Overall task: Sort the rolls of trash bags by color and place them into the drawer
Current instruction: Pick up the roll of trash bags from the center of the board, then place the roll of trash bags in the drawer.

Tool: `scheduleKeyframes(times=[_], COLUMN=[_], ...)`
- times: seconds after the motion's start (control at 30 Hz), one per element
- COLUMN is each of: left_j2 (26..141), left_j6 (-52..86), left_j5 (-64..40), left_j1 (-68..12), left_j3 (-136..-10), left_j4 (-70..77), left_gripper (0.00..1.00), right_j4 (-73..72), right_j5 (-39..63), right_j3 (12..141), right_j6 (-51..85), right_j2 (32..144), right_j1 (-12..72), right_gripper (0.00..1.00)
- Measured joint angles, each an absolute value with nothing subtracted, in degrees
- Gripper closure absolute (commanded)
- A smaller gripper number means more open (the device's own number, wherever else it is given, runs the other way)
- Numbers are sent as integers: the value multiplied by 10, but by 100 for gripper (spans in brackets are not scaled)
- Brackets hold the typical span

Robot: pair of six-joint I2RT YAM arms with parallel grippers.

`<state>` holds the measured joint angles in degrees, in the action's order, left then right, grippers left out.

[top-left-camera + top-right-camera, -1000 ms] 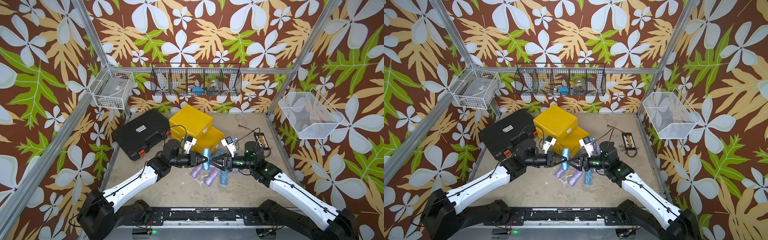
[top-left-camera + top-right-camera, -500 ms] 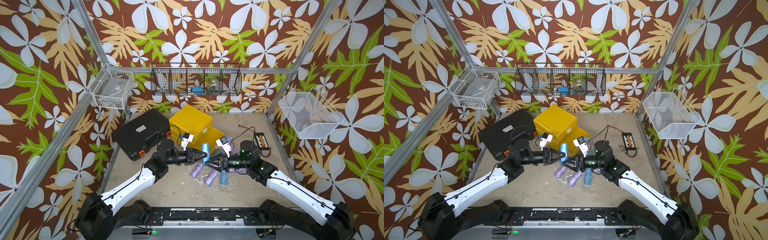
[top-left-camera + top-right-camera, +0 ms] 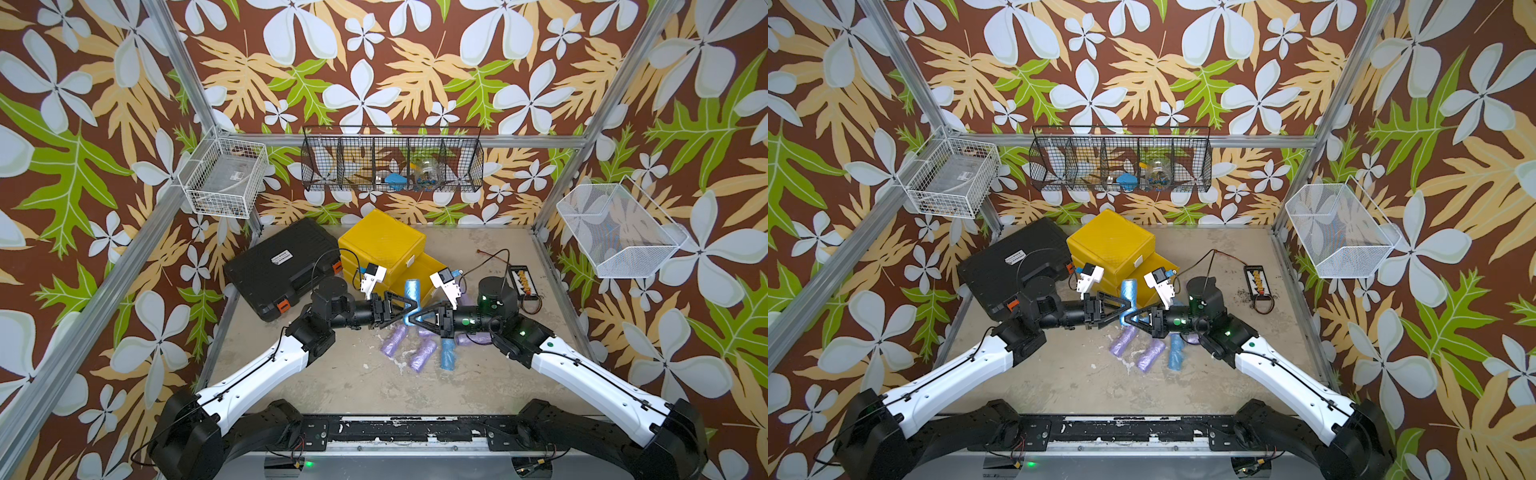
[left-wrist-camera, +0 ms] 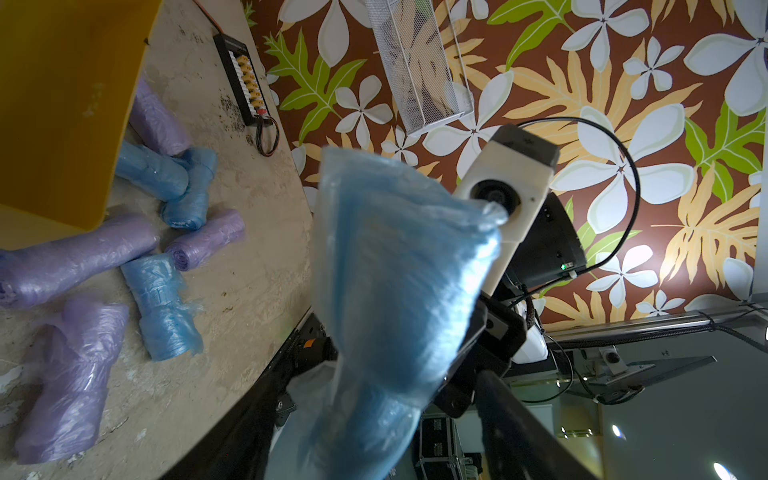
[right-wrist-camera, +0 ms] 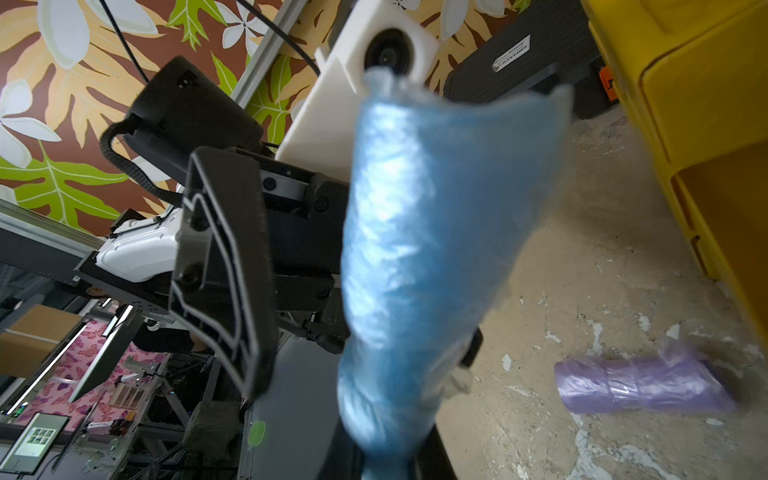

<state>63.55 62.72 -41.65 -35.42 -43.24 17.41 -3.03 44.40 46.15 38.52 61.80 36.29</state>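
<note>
The light blue roll (image 3: 411, 291) is up in the air, standing roughly upright, right in front of the pulled-out drawer (image 3: 432, 266) of the yellow drawer unit (image 3: 382, 241). The right gripper (image 3: 415, 320) is pinched tight on its lower end; the right wrist view shows the film squeezed narrow down there. The left gripper (image 3: 409, 311) comes in from the opposite side at about the same height, but its jaws are spread. In the right wrist view one of its black fingers (image 5: 224, 270) sits clear of the plastic.

Under all that, on the table (image 3: 332, 374) near the drawer front, there's a loose bunch of lilac rolls (image 4: 75, 374) and blue rolls (image 4: 162, 307) lying flat, some of them touching or crossing. A black tool case (image 3: 282, 266) lies just beside the unit on the left arm's side.
</note>
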Motion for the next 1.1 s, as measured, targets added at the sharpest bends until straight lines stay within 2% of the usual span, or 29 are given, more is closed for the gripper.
scheduleKeyframes(times=[0.13,0.6,0.87,1.1], left_j2=[618,555,525,495], left_j6=[588,503,464,460], left_j5=[-369,-220,-161,-148], left_j1=[-354,-339,-339,-339], left_j3=[-465,-471,-464,-420], left_j4=[105,-58,-109,-124], left_gripper=[1,0,0,0], right_j4=[22,156,197,178], right_j5=[414,327,266,282], right_j3=[496,559,616,639], right_j6=[345,234,185,212], right_j2=[625,657,731,805], right_j1=[359,267,239,237], right_gripper=[96,97,95,91])
